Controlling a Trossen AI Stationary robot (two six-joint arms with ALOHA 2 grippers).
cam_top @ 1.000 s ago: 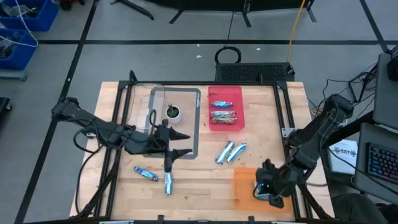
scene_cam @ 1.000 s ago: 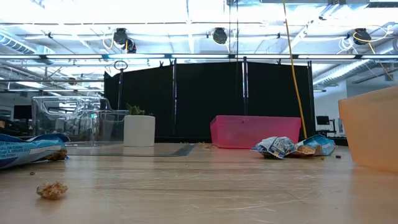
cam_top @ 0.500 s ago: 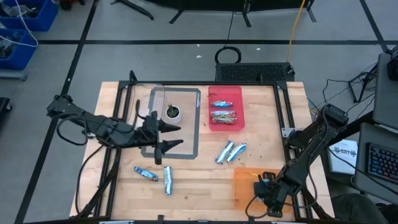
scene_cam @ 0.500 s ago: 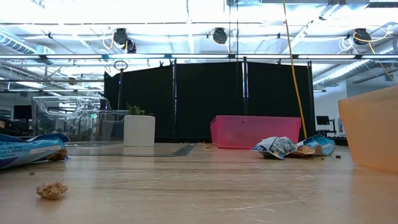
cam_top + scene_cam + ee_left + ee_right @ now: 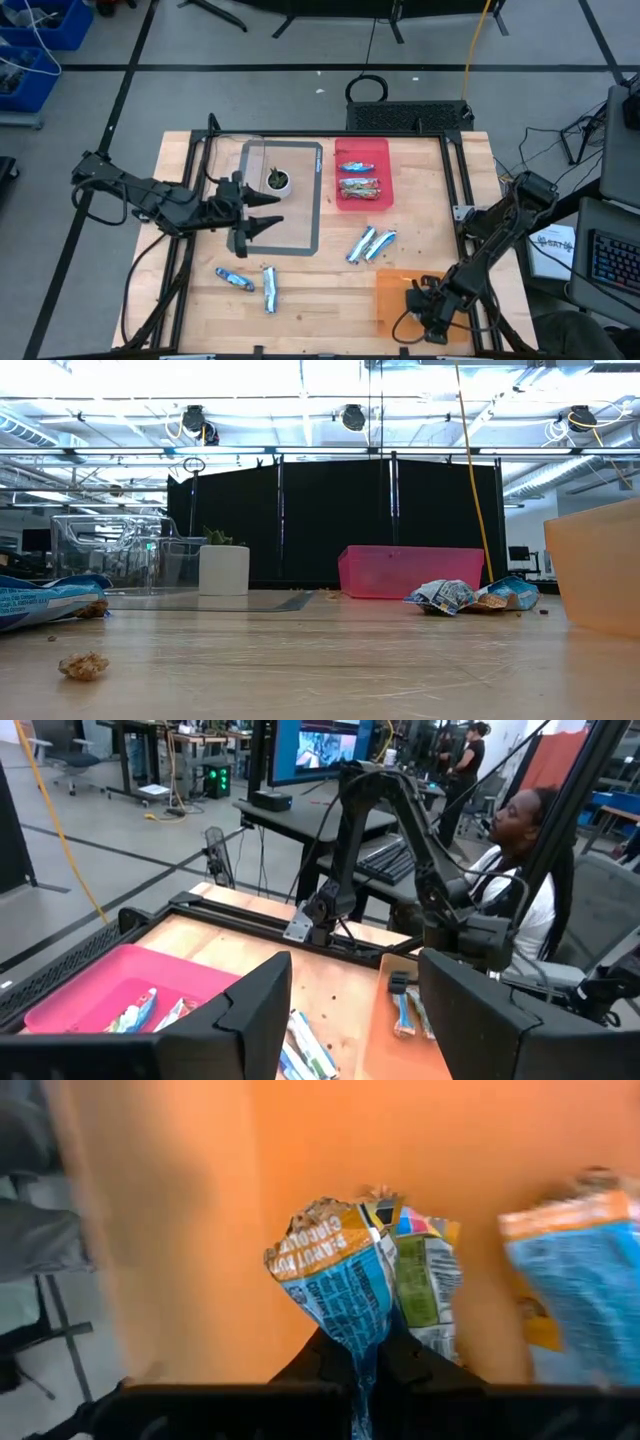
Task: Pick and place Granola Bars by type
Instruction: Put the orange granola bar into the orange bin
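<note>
Blue-and-silver granola bars lie on the wood: two near the left front (image 5: 235,279) (image 5: 270,291) and two in the middle (image 5: 368,243). More bars lie in the pink bin (image 5: 361,150), and another blue bar (image 5: 585,1270) lies in the orange bin (image 5: 392,290). My left gripper (image 5: 265,211) hovers open over the grey mat beside the small potted plant (image 5: 278,180), touching nothing. My right gripper (image 5: 422,305) is over the middle of the orange bin, shut on a blue bar (image 5: 335,1285). My right gripper (image 5: 365,1355) pinches the blue bar between its two fingers by the wrapper's end (image 5: 362,1342). The fingers lie along the bar, whose crinkled far end (image 5: 320,1230) points away from them over the orange bin floor (image 5: 200,1200). Whether it rests there cannot be told.
A clear box (image 5: 225,165) stands at the far left beside the mat. Crumbs (image 5: 83,665) lie on the wood near the front. A person (image 5: 520,850) sits beyond the table's right edge, next to a desk with a keyboard. Bare wood lies between the mat and the orange bin.
My left gripper has drawn back from above the two front-left bars toward the table's far left, over the mat, staying open. My right arm has folded lower, and its gripper has shifted slightly toward the near edge, over the middle of the orange bin.
</note>
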